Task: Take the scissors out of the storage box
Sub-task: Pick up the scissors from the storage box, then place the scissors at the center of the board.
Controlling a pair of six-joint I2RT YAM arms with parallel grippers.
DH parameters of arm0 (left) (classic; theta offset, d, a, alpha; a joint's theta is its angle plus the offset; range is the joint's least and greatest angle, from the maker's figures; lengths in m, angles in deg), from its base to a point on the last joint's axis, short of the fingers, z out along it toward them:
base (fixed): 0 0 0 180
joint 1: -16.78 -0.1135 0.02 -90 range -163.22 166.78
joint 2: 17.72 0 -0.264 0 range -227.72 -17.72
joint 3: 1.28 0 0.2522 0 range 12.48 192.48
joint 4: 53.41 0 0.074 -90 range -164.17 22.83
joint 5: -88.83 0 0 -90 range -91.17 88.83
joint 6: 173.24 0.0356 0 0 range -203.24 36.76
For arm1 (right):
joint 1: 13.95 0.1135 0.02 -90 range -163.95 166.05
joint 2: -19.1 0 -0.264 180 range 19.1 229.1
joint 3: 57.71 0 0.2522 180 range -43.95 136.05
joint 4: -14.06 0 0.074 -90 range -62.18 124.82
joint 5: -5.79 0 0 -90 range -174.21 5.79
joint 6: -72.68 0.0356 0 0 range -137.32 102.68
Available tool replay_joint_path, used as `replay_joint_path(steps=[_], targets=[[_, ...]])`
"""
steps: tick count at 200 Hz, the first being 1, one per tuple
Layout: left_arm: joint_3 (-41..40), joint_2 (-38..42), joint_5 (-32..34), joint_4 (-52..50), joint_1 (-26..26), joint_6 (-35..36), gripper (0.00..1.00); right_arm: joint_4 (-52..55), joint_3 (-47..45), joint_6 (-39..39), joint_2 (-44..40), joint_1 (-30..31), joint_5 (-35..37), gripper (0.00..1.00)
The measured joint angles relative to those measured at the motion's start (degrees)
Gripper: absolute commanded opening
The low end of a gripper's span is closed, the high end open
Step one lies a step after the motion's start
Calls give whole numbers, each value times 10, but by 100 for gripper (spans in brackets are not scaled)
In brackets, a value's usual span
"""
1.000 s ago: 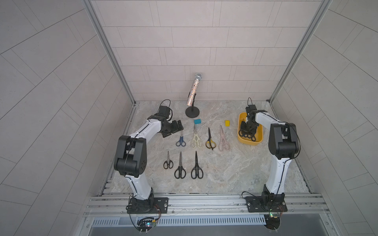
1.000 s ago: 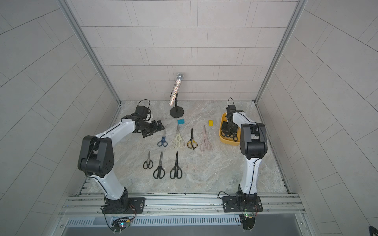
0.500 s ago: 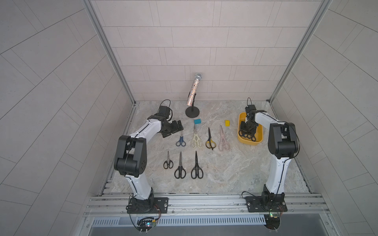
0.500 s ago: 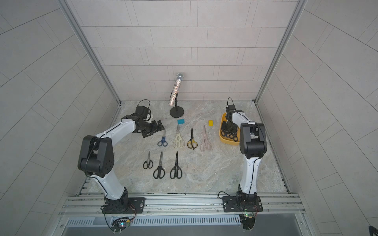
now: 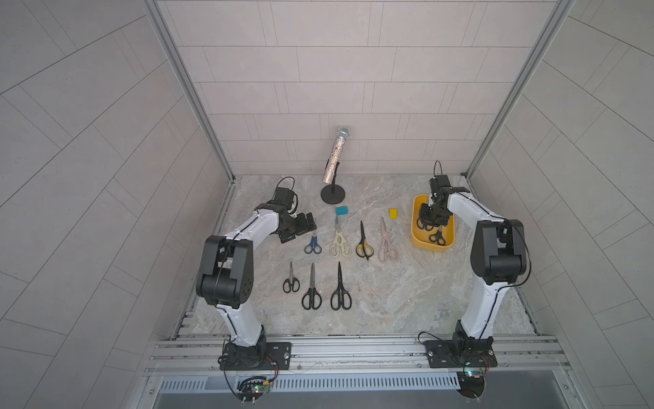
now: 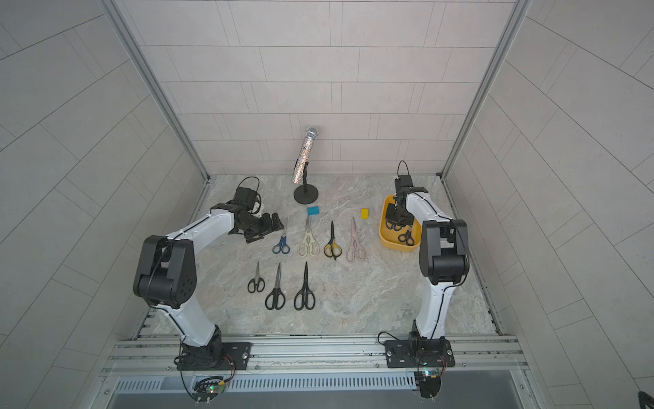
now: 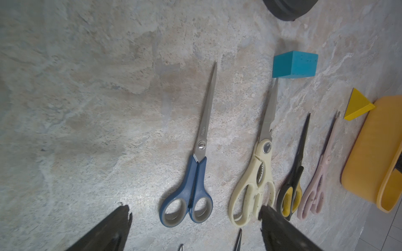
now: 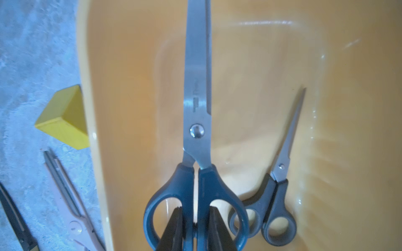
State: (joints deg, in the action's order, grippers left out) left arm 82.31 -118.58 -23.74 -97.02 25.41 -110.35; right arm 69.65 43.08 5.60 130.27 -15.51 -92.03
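Two pairs of scissors left inside the storage box [image 5: 433, 248], far right on the table [image 5: 389, 301]: dark blue pair [image 8: 196, 130] and, just beside it, small black pair [image 8: 280, 173]. Right gripper [image 8: 195, 209] down in the box, fingers [image 8: 171, 234] poked one through each handle loop, nearly closed, pinching the dark blue pair's two inner handle bars together.

Clear motion against a second ago in both top views: right arm up and toward the back of the box, same two pairs inside. Other change worth noting: fingers drawn in a little, then steady. Judged from that, grasp set and lift already under way. Looks raised off the box floor now. Likely risk: handles nudging the small black pair on the way up.

Further left, seven other pairs laid flat in two rows, four far, three near, so well past halfway. Teal block [image 5: 342, 211] and yellow block [image 5: 393, 213] just beyond the far row. Left gripper [image 7: 193, 208] spread wide, holding nothing, poised by the blue-handled pair [image 7: 204, 121] at the far row's left end, unmoved.
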Motion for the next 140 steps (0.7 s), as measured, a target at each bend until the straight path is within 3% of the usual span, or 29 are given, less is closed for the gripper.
replay_joint_path(steps=[51, 85, 105, 140], targets=[[-24, 31, -3, 10, -9, -2, 100, 13, -5, 0, -22, 0, -3, 0], [-68, 59, -10, 32, -12, -9, 100, 20, -52, 4, -87, 14, -17, 0], [-112, 84, -19, 49, -12, -19, 100, 27, -96, 14, -150, 60, -19, 0], [-193, 125, -32, 79, -12, -34, 100, 27, -188, 66, -266, 201, -26, 0]])
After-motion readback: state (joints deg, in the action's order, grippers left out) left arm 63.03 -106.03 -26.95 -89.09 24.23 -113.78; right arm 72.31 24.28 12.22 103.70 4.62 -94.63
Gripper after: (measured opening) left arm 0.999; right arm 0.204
